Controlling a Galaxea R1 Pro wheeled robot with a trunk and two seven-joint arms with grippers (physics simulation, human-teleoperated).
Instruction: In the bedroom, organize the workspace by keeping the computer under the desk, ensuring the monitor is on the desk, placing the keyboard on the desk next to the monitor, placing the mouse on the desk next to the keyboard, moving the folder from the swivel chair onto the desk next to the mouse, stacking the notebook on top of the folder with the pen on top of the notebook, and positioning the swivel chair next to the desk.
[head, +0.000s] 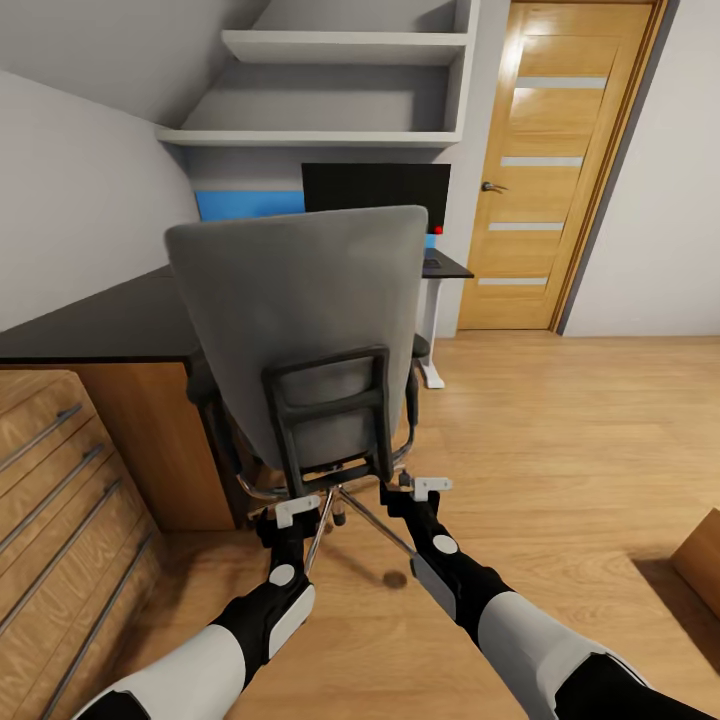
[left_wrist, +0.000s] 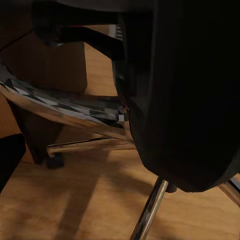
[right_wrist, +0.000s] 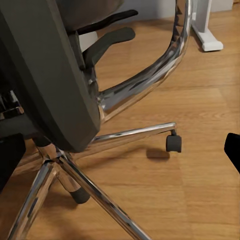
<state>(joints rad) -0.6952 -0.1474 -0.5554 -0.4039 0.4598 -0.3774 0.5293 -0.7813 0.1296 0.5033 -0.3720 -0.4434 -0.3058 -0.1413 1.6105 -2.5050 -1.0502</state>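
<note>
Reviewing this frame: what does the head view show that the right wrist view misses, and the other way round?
Head view alone: the monitor on the black desk, the wooden door, wall shelves, and both grippers, left gripper and right gripper, behind the chair. Right wrist view alone: a castor close up on the plank floor. Both: the swivel chair and its chrome star base.
</note>
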